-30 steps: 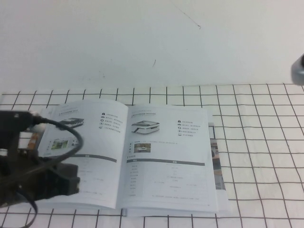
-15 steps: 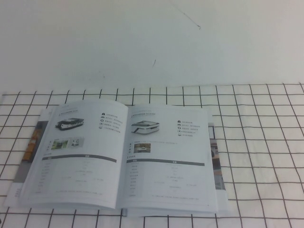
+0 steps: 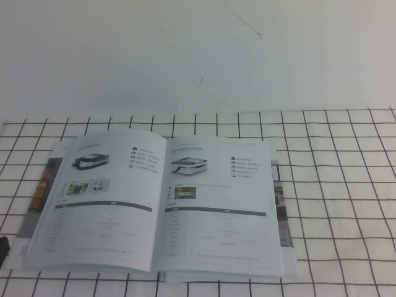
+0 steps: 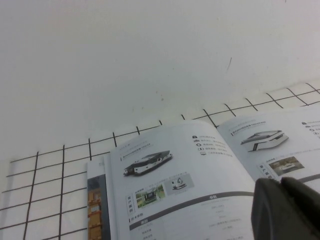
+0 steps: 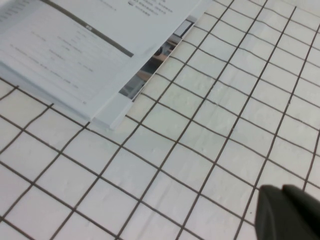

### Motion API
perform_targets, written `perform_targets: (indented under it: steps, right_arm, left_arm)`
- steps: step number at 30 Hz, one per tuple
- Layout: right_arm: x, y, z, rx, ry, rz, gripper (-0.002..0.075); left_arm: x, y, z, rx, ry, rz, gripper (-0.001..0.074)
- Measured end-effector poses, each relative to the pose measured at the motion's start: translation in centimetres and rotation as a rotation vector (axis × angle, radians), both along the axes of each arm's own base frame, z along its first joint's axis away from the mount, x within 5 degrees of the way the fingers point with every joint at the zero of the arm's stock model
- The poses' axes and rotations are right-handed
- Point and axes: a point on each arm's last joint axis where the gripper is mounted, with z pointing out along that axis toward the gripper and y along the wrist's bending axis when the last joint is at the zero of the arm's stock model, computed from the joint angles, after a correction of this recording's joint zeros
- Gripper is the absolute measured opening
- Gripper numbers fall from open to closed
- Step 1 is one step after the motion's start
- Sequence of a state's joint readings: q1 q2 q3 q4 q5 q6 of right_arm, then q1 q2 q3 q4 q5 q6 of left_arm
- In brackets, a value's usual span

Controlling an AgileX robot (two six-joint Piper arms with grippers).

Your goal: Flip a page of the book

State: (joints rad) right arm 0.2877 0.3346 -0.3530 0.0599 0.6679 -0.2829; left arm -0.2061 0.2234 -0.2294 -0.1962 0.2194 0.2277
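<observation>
The book [image 3: 164, 207] lies open and flat on the gridded cloth [image 3: 334, 185], white spec pages up, left of centre. My left gripper [image 4: 287, 210] hangs just off its left page [image 3: 99, 198], and my right gripper [image 5: 290, 212] sits above bare cloth to the book's right; both hold nothing, and I cannot tell how far either is open. If I turn another leaf, I should lift only a single sheet's corner and sweep it gently over the spine.

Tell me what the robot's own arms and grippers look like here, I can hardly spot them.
Little shows. The left gripper is a matte black, rounded block low in its wrist view, beside the book. The right gripper is similar dark plastic above the grid-lined table. No cables or markings are visible.
</observation>
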Motion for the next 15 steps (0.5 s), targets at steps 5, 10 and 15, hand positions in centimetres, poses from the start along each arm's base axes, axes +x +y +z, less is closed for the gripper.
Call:
perform_targets:
  steps: [5,10,15]
  right_arm:
    - [0.05,0.03,-0.83,0.006,-0.003,-0.002,0.0000]
    - [0.10,0.04,-0.76,0.010,-0.012,-0.003,0.0000]
    - [0.11,0.05,-0.75,0.011,-0.014,-0.003,0.0000]
  left_arm:
    - [0.00,-0.02,0.12,-0.018,-0.006,0.000,-0.0002]
    - [-0.04,-0.22,0.17,-0.112,0.014,-0.008,-0.0002]
    - [-0.06,-0.29,0.18,-0.146,0.023,-0.011,-0.0002]
